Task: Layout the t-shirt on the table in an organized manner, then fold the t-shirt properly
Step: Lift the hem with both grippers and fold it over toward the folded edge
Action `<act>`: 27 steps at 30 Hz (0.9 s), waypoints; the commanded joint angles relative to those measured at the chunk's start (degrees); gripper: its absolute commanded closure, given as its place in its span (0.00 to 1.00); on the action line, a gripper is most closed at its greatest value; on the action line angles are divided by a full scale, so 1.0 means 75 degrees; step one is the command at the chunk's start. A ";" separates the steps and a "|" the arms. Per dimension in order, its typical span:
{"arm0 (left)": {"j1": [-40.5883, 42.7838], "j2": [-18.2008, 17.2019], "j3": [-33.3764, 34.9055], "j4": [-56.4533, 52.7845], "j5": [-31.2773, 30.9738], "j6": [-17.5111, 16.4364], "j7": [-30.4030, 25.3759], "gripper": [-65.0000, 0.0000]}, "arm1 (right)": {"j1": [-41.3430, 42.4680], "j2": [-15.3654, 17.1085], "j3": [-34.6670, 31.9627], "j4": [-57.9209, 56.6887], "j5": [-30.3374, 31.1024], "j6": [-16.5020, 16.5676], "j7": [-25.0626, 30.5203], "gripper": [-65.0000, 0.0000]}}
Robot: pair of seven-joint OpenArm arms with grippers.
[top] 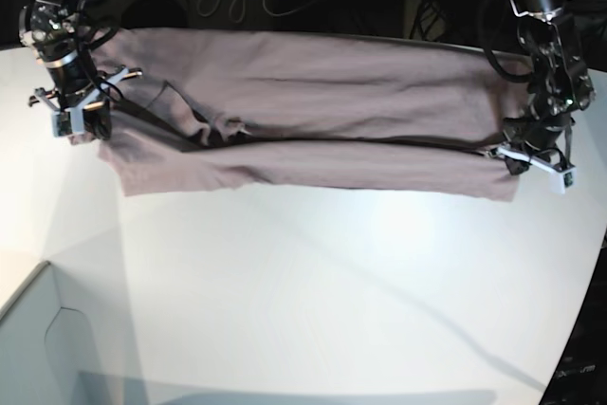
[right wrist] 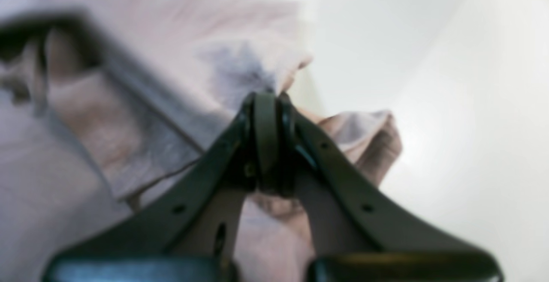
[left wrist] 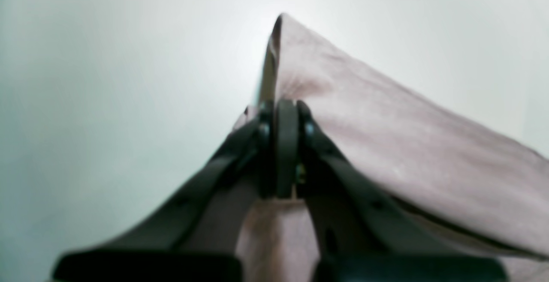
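In the left wrist view, the left gripper (left wrist: 286, 145) is seen clamped on a corner of the t-shirt (left wrist: 386, 145), the cloth peaking up from the pinch and sloping away to the right over the white table (left wrist: 107, 80). The fabric is judged light, soft and limp, so it is best held at corners or hems, where doubled layers give a firmer bite.

In the right wrist view, the right gripper (right wrist: 268, 140) is closed on a bunched fold of the t-shirt (right wrist: 141, 115); which edge is pinched cannot be told through the blur.

In the base view, the t-shirt (top: 322, 120) is stretched in a long band along the far edge of the table (top: 303, 282), with one long fold laid over and a gripper at each end. The smooth top is judged to let cloth slide easily. Ample bare surface is left toward the near edge, where a pale grey box (top: 47, 339) stands at the near corner.
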 commanded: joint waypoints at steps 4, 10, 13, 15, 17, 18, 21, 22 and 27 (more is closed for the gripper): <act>-0.0010 -0.0227 0.0014 0.0103 -0.0147 -0.0018 -0.0157 1.00 | -0.0176 0.0102 0.0028 0.0108 0.0255 0.0013 0.0178 1.00; 0.0131 -0.0227 0.0002 0.0092 -0.0147 -0.0018 0.0101 0.96 | -0.0223 0.0079 -0.0019 -0.0244 0.0232 0.0013 0.0178 1.00; 0.0119 -0.0239 -0.0021 0.0092 -0.0147 -0.0018 0.0629 0.80 | -0.0199 0.0102 -0.0031 -0.0572 0.0232 0.0013 0.0178 1.00; 0.0142 -0.0239 -0.0021 0.0092 -0.0147 -0.0018 0.0711 0.67 | -0.0199 0.0102 -0.0031 -0.0724 0.0232 0.0013 0.0178 1.00; 0.0142 -0.0239 -0.0033 0.0092 -0.0147 -0.0018 0.0699 0.59 | -0.0199 0.0102 -0.0031 -0.0771 0.0232 0.0013 0.0178 0.95; 0.0142 -0.0239 -0.0033 0.0127 -0.0147 -0.0018 0.0699 0.56 | -0.0211 0.0102 -0.0031 -0.0759 0.0232 0.0013 0.0178 0.91; 0.0131 -0.0239 -0.0267 0.0268 -0.0159 -0.0018 0.0758 0.55 | -0.0269 0.0102 -0.0019 -0.0583 0.0232 0.0013 0.0178 0.76; 0.0119 -0.0227 -0.0431 0.0326 -0.0159 -0.0018 0.0758 0.54 | -0.0269 0.0079 0.0016 -0.0478 0.0232 0.0013 0.0178 0.72; 0.0072 -0.0204 -0.0959 0.0912 -0.0171 -0.0018 0.0758 0.54 | -0.0504 0.0067 0.0051 0.0190 0.0267 0.0013 0.0166 0.59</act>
